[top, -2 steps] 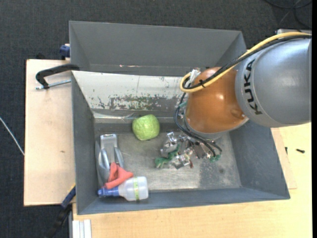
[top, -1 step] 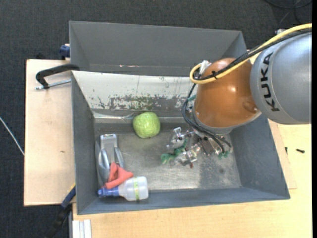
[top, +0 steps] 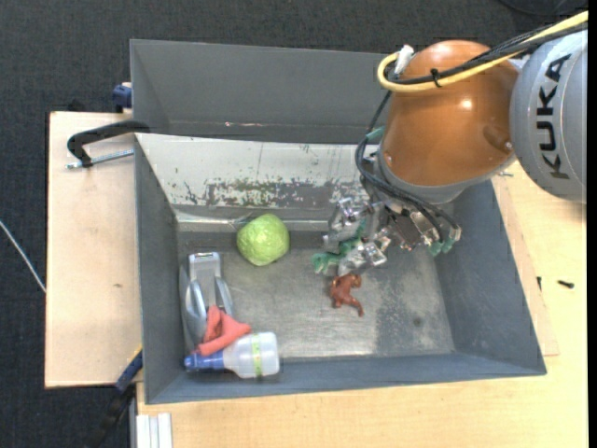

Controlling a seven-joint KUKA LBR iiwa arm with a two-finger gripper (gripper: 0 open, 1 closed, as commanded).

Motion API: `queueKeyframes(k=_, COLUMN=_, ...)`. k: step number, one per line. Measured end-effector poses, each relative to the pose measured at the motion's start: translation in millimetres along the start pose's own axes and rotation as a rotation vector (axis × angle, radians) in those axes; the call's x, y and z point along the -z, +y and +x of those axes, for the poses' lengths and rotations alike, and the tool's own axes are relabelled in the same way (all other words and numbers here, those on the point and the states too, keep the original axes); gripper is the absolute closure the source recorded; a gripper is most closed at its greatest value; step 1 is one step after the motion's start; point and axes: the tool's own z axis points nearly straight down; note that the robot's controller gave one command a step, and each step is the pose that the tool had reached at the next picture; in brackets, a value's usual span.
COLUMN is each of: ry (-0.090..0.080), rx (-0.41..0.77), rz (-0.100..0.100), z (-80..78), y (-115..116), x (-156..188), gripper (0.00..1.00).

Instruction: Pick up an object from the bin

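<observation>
Fingers first: the gripper [top: 366, 246] is hanging low over the middle of the bin [top: 154, 250], and we are not managing to tell whether its fingers are spread or clenched. We are seeing 2 things nearest it: a small green piece [top: 328, 260] right at its tip and a reddish-brown toy figure [top: 347, 293] just beside that. A green ball [top: 262, 239] is sitting well to the left.
</observation>
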Motion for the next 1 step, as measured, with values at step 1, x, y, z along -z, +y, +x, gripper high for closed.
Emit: queueKeyframes(k=1, ry=0.0, rx=0.0, rz=0.0, z=0.0, y=0.0, x=0.0, gripper=1.0)
